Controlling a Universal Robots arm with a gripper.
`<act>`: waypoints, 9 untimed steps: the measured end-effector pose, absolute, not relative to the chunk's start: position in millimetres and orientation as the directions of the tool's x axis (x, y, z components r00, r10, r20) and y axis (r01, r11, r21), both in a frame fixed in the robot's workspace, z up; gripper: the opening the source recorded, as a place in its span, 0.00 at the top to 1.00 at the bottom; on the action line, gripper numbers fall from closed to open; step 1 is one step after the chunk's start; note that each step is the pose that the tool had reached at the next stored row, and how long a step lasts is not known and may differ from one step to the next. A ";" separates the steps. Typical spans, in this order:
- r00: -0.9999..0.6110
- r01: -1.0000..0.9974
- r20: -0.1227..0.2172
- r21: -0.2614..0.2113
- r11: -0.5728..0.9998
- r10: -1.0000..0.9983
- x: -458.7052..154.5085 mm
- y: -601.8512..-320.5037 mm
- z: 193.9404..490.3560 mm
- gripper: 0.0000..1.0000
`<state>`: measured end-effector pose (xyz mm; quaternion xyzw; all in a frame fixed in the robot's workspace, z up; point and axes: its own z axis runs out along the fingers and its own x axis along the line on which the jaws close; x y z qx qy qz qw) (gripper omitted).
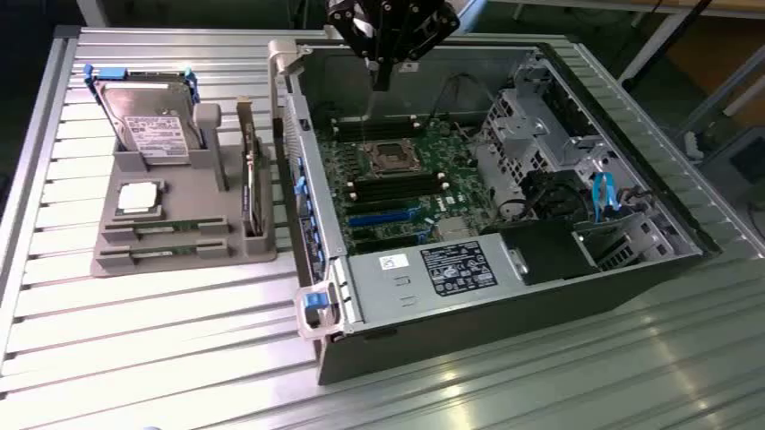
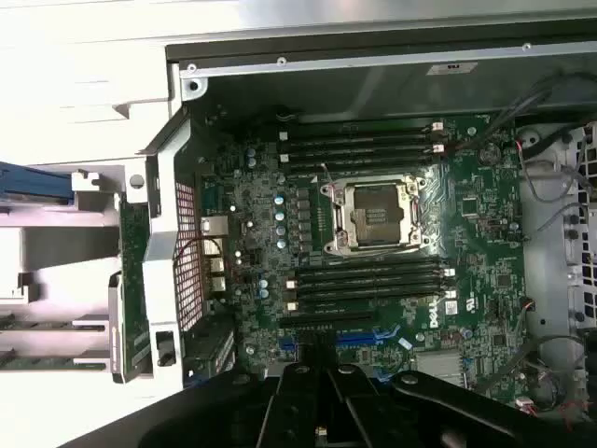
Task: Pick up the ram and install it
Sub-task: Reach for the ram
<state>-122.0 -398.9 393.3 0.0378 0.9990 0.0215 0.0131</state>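
Note:
The ram (image 1: pixel 167 224) is a thin green stick lying in a slot of the grey holder (image 1: pixel 120 260), on the table at the exterior view's left; a similar stick (image 1: pixel 161 253) lies in the slot beside it. In the wrist view the ram (image 2: pixel 42 323) shows past the case wall. My gripper (image 1: pixel 380 82) hangs above the far end of the open computer case (image 1: pixel 502 313), over the motherboard (image 2: pixel 280 215) and well away from the holder. Its fingers (image 2: pixel 322 420) are shut with nothing between them. Empty black memory slots (image 2: pixel 368 278) flank the processor socket (image 2: pixel 378 213).
The holder also carries a hard drive (image 1: pixel 150 121), a square silver processor chip (image 1: pixel 138 197) and a tall card standing on edge (image 1: pixel 249 179). Inside the case are a power supply (image 1: pixel 449 269), drive cages (image 1: pixel 538 134) and loose cables (image 1: pixel 604 193). The case's side wall (image 1: pixel 293 170) stands between holder and motherboard.

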 end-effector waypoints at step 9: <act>-0.997 0.075 -0.024 0.044 0.996 0.076 -135.1 -398.9 393.3 0.91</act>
